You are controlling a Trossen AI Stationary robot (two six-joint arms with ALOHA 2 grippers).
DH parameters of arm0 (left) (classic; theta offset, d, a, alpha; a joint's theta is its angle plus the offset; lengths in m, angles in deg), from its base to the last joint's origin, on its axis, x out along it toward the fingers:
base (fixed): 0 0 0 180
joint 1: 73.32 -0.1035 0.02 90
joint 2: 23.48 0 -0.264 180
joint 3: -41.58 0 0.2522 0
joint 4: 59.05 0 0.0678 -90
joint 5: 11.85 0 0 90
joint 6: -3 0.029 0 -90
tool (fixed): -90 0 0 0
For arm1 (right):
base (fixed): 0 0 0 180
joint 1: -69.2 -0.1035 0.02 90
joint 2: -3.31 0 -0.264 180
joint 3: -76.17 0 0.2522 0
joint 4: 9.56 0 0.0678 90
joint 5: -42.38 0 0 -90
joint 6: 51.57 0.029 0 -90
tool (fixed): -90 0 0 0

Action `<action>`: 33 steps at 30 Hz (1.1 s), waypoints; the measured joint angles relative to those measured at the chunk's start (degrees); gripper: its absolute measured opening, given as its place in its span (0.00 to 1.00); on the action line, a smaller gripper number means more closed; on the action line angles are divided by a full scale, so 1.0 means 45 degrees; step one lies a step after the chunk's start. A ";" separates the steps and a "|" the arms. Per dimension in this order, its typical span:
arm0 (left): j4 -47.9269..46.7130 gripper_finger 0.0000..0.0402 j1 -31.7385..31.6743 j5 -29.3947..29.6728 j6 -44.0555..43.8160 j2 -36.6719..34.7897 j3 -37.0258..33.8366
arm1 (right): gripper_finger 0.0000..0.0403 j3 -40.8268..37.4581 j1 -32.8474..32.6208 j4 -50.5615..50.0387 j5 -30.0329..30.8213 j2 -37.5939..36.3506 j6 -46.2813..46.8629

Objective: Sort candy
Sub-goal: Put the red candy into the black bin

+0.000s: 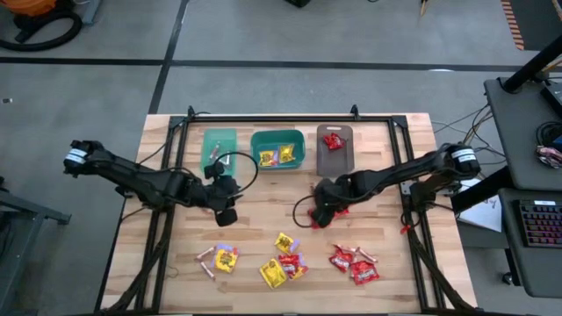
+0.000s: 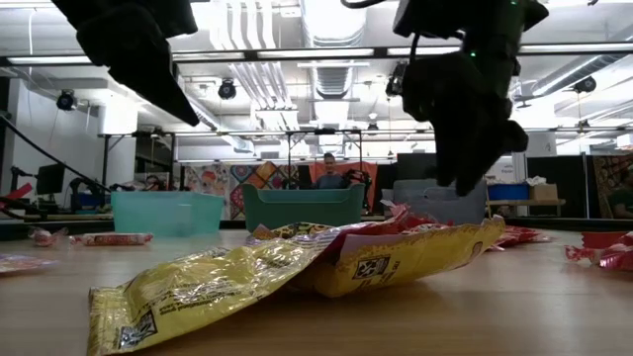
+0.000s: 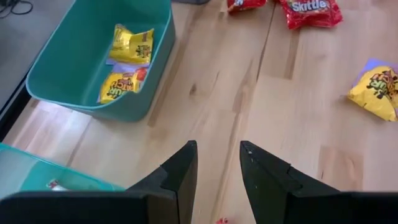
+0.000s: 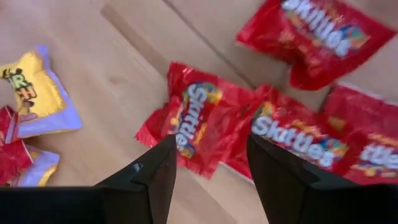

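"Skittles" on red packets (image 4: pixel 199 121)

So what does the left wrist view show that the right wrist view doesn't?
Only the left wrist view: a teal bin holding yellow packets, and the open left gripper over bare table.
Only the right wrist view: the open right gripper just above a cluster of red packets.
Both: loose red and yellow candy on the wooden table.

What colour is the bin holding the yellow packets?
Teal: the bin with the yellow packets inside shows best in the left wrist view.
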 joint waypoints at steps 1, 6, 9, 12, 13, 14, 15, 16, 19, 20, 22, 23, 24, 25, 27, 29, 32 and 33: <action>0.0018 0.26 -0.0005 0.0005 0.0023 0.0000 0.0000 | 0.45 0.0002 -0.0076 0.0010 -0.0001 0.0110 0.0108; 0.0136 0.26 -0.0010 0.0085 0.0336 -0.0039 0.0000 | 0.40 0.0005 -0.0135 0.0325 -0.0001 0.0809 0.0313; 0.0185 0.26 -0.0010 0.0100 0.0557 0.0015 0.0000 | 0.37 0.0005 -0.0131 0.0862 0.0001 0.1222 0.0314; 0.0364 0.26 -0.0010 0.0118 0.0845 0.0060 0.0000 | 0.35 0.0005 -0.0131 0.1266 -0.0006 0.1634 0.0314; 0.0411 0.26 -0.0010 0.0126 0.0955 0.0084 0.0000 | 0.34 0.0005 -0.0116 0.1350 -0.0006 0.1739 0.0314; 0.0443 0.26 -0.0010 0.0126 0.1061 0.0110 0.0000 | 0.33 0.0005 -0.0105 0.1441 -0.0001 0.1868 0.0314; 0.0501 0.26 -0.0010 0.0126 0.1146 0.0130 0.0000 | 0.32 0.0005 -0.0103 0.1577 -0.0001 0.1946 0.0314; 0.0566 0.26 -0.0010 0.0126 0.1233 0.0147 0.0000 | 0.32 0.0005 -0.0097 0.1632 0.0007 0.2031 0.0314; 0.0690 0.26 -0.0010 0.0126 0.1458 0.0193 0.0000 | 0.31 0.0017 -0.0101 0.1699 0.0050 0.2299 0.0318; 0.0690 0.26 -0.0010 0.0126 0.1474 0.0194 0.0000 | 0.31 0.0034 -0.0101 0.1741 0.0088 0.2395 0.0314; 0.0707 0.26 -0.0010 0.0130 0.1484 0.0194 0.0000 | 0.31 0.0043 -0.0101 0.1838 0.0128 0.2567 0.0314; 0.0699 0.26 -0.0010 0.0127 0.1524 0.0194 0.0000 | 0.31 0.0053 -0.0101 0.1858 0.0168 0.2636 0.0314; 0.0704 0.26 -0.0010 0.0131 0.1582 0.0194 0.0000 | 0.31 0.0053 -0.0101 0.1906 0.0239 0.2732 0.0319; 0.0704 0.26 -0.0010 0.0131 0.1615 0.0194 0.0000 | 0.31 0.0061 -0.0104 0.1926 0.0280 0.2776 0.0324; 0.0704 0.26 -0.0010 0.0130 0.1687 0.0254 0.0000 | 0.30 0.0062 -0.0101 0.1946 0.0316 0.2798 0.0351; 0.0704 0.26 -0.0010 0.0126 0.1767 0.0300 -0.0016 | 0.30 0.0049 -0.0101 0.2107 0.0353 0.2803 0.0348; 0.0717 0.26 -0.0010 0.0131 0.1807 0.0355 -0.0085 | 0.24 0.0040 -0.0101 0.2361 0.0389 0.2800 0.0309; 0.0689 0.26 -0.0010 0.0126 0.1806 0.0355 -0.0129 | 0.22 0.0034 -0.0101 0.2441 0.0400 0.2798 0.0238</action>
